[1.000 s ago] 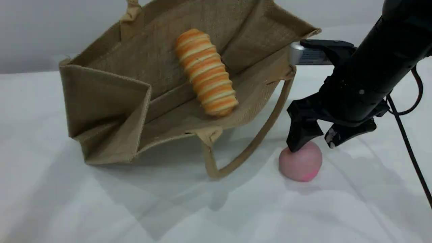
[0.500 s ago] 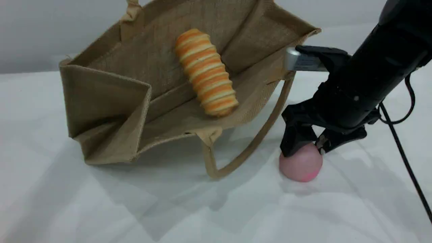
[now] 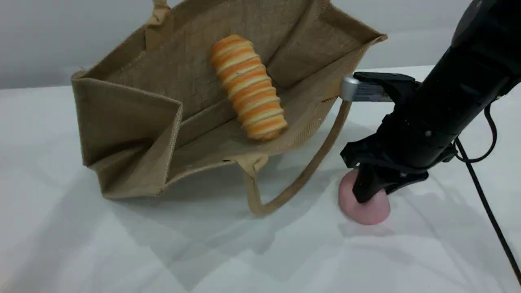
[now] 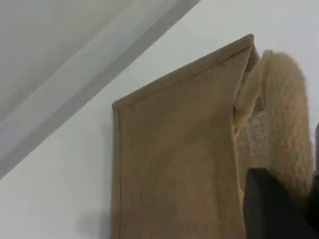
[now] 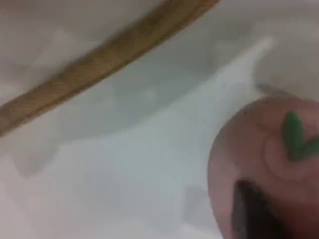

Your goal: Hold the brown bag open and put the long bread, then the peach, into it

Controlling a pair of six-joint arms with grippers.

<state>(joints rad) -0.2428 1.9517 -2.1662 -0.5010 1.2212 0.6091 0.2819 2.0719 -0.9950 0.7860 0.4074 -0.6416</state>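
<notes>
White tablecloth point(image 3: 122, 244), softly creased, plain grey wall point(image 3: 61, 32) behind

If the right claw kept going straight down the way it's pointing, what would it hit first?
The peach: the right claw is already closed around it, and straight below that is only the table.

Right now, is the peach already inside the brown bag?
No. In the scene view the peach sits on the white table outside the brown bag, under the right gripper.
</notes>
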